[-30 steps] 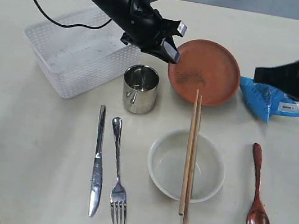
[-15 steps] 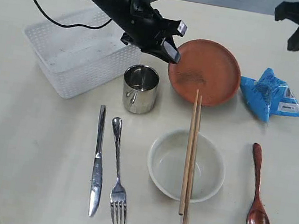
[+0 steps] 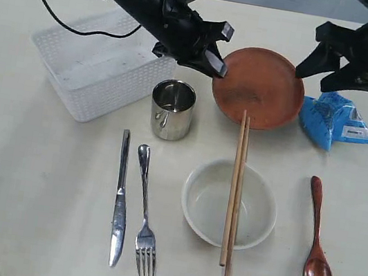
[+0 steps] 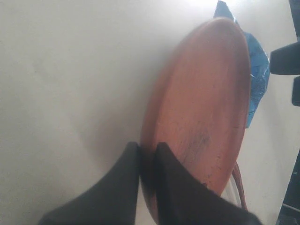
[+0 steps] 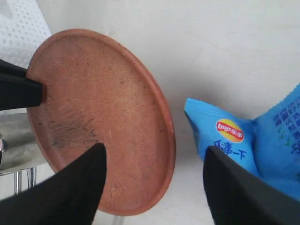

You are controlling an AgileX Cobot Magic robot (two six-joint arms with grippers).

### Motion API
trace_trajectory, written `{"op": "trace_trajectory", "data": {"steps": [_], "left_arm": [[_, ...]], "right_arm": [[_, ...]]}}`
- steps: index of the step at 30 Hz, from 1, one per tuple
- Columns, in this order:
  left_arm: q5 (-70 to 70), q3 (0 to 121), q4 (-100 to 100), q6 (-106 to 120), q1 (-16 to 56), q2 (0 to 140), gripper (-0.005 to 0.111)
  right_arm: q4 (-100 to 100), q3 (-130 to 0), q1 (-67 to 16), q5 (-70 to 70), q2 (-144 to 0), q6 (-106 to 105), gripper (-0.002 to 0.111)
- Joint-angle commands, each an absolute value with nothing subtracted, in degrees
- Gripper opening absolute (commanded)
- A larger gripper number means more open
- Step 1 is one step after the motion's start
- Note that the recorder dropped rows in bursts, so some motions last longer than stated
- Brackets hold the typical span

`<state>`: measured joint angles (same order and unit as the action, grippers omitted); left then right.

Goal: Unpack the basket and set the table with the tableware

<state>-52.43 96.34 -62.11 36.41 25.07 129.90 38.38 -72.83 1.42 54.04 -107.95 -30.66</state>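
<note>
Left pincer [image 4: 146, 153] first: I am clamping it on the near rim of the plate [image 3: 258, 87], one jaw on each face. The plate is sitting in the upper middle of the exterior frame and, to my eye, is tipping up off the desk [image 3: 37, 178] on my side. I am holding my right pincer [image 3: 314, 76] with its jaws wide apart over the plate's opposite rim, gripping nothing, just beside the blue snack packet [image 3: 337, 124] at upper right. The basket [image 3: 51, 47] is standing at upper left and I am seeing nothing in it. The other pieces are already lying out below: the cup [image 3: 172, 108] at the basket's corner, the knife [image 3: 120, 198] and fork [image 3: 145, 209] at lower left, the bowl [image 3: 206, 197] at lower centre with the chopsticks [image 3: 235, 188] crossing it, and the spoon [image 3: 319, 236] at lower right. So I am judging the unpacking done and the plate to be the last piece I am settling. The next move is closing my right pincer on the opposite rim, then opening my left. The chopsticks' upper ends are reaching the plate's lower edge and the cup is standing near, so a careless slide could be nudging either. The desk is showing pale cream, matt and faintly scuffed under even light. A black cable [image 3: 75, 28] is trailing over the basket, and only a grey strip of room is showing past the far edge.
</note>
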Motion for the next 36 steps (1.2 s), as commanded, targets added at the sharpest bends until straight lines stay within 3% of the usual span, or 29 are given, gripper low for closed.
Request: {"op": "trace_trajectory", "data": {"steps": [1,12,14,22,28,31,36], "left_arm": [[-53.25,96.49,-63.67,36.17,25.27,129.19,0.000],[-53.25,96.49,-63.67,36.56,25.27,129.19,0.000],[-53.25,96.49,-63.83,37.07,25.27,129.19,0.000],[-53.51,96.49,-66.86,38.48,25.27,129.19,0.000],[-54.13,96.49,-66.69,38.49,25.27,129.19,0.000],[-54.13,96.49,-66.79,38.08,25.27,129.19,0.011],[-55.40,96.49,-66.79,38.30,25.27,129.19,0.043]], "right_arm": [[39.63,-73.20,1.74,52.33,-110.22,-31.58,0.059],[49.62,-73.20,1.74,52.78,-115.40,-38.31,0.058],[49.70,-73.20,1.74,52.91,-115.66,-38.60,0.050],[50.90,-73.20,1.74,54.93,-115.60,-38.60,-0.001],[51.04,-73.20,1.74,56.17,-115.60,-38.88,0.000],[51.87,-73.20,1.74,56.69,-115.60,-38.88,0.000],[53.87,-73.20,1.74,57.10,-115.60,-38.77,0.000]]}}
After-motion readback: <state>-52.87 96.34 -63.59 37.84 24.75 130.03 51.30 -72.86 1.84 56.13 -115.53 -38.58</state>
